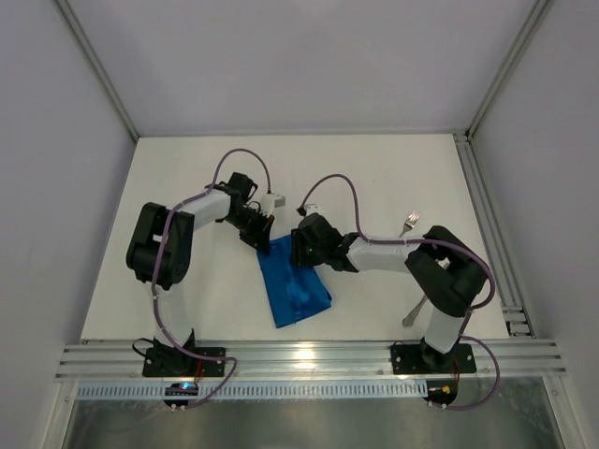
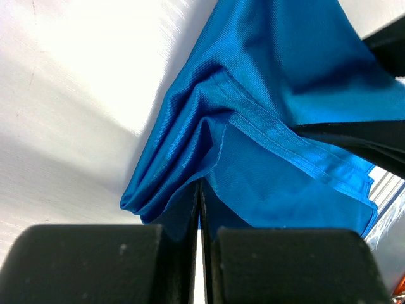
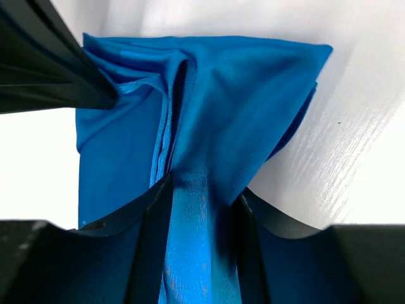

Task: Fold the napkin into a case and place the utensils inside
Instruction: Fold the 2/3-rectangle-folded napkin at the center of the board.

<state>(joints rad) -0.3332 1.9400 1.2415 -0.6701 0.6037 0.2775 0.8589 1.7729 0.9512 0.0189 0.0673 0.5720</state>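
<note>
Top external view: we see bright blue plain cloth napkin [image 1: 298, 292] bunched on white desk [image 1: 374, 178], between both pincers. Left pincer [image 1: 261, 236] clamped on its far edge. Right pincer [image 1: 299, 248] parted, cloth running between fingers [image 3: 144, 253]. Slim silver metal fork [image 1: 410, 223] well right of right pincer.

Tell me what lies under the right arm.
Fork tines poke out beyond the right arm, and a silver handle shows on its near side. The stretch between is covered, so one utensil or two cannot be told.

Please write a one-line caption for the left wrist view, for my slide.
Left pincer, shut, pinching a bunched edge of the blue napkin over the white table.
</note>
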